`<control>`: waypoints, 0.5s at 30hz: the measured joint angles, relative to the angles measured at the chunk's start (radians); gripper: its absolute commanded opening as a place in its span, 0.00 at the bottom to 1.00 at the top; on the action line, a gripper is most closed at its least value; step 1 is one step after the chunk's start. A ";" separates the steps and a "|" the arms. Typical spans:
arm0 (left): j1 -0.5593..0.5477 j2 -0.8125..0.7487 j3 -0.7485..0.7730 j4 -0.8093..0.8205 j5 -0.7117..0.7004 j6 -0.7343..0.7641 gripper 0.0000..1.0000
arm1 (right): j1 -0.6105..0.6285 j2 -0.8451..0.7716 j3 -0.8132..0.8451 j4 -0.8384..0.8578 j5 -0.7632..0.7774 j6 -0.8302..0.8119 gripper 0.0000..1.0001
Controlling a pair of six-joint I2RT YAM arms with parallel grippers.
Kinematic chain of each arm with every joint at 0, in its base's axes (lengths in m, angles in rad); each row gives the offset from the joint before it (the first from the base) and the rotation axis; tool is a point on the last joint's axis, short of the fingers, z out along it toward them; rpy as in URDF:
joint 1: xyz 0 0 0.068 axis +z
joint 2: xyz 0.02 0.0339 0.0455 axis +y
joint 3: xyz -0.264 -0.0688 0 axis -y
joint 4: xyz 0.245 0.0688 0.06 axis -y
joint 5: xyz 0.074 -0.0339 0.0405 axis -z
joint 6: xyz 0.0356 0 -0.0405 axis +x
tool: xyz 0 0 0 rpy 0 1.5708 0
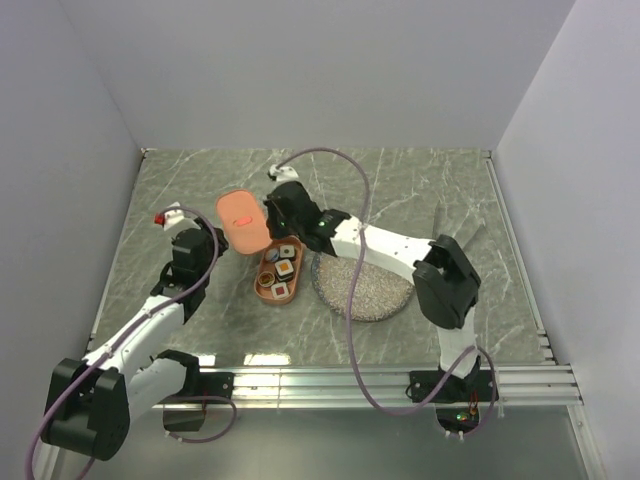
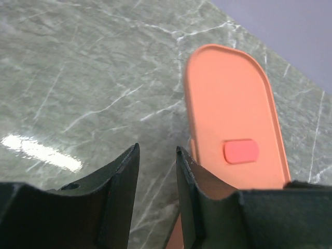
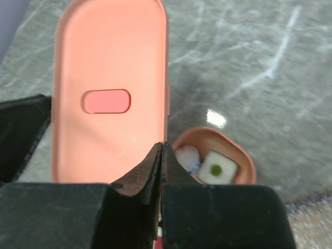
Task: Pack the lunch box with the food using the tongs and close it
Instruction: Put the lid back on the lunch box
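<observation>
The salmon-orange lunch box (image 1: 262,287) lies at mid-table, with several food pieces (image 1: 284,268) inside. A white square with a green centre (image 3: 217,168) and a round white piece (image 3: 187,155) fill its far end. Its lid (image 1: 243,220), with a red mark (image 3: 107,101), is held in the air up-left of the box. My right gripper (image 3: 162,149) is shut, its tips at the lid's right edge; they hold it. My left gripper (image 2: 157,155) is open at the lid's near-left end (image 2: 233,104), its right finger over the lid. The tongs (image 1: 438,220) show partly behind the right elbow.
A round speckled grey plate (image 1: 380,295) sits just right of the lunch box, under the right forearm. Grey walls enclose the marble table on three sides. A purple cable loops over the right arm.
</observation>
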 measured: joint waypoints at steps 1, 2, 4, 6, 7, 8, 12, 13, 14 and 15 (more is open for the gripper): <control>-0.008 0.008 -0.005 0.020 0.000 0.002 0.41 | 0.000 -0.019 -0.033 0.011 0.011 0.002 0.00; -0.016 0.014 -0.011 0.039 0.000 0.003 0.41 | 0.000 -0.041 -0.072 0.024 0.024 0.005 0.00; -0.037 0.029 -0.031 0.085 0.002 0.011 0.41 | 0.002 -0.083 -0.156 0.039 0.047 0.011 0.00; -0.051 0.043 -0.056 0.129 0.015 0.018 0.41 | 0.006 -0.127 -0.241 0.040 0.078 0.019 0.00; -0.057 0.048 -0.068 0.148 0.019 0.019 0.41 | 0.009 -0.146 -0.277 0.038 0.092 0.024 0.00; -0.063 0.053 -0.077 0.167 0.024 0.023 0.42 | 0.014 -0.168 -0.316 0.036 0.110 0.027 0.00; -0.077 0.097 -0.080 0.237 0.049 0.035 0.42 | 0.044 -0.237 -0.418 0.037 0.172 0.045 0.00; -0.081 0.111 -0.080 0.255 0.053 0.037 0.42 | 0.053 -0.258 -0.440 0.037 0.187 0.051 0.00; -0.086 0.129 -0.080 0.276 0.061 0.042 0.42 | 0.059 -0.277 -0.457 0.036 0.200 0.055 0.00; -0.091 0.145 -0.080 0.291 0.067 0.044 0.42 | 0.066 -0.291 -0.468 0.036 0.211 0.061 0.00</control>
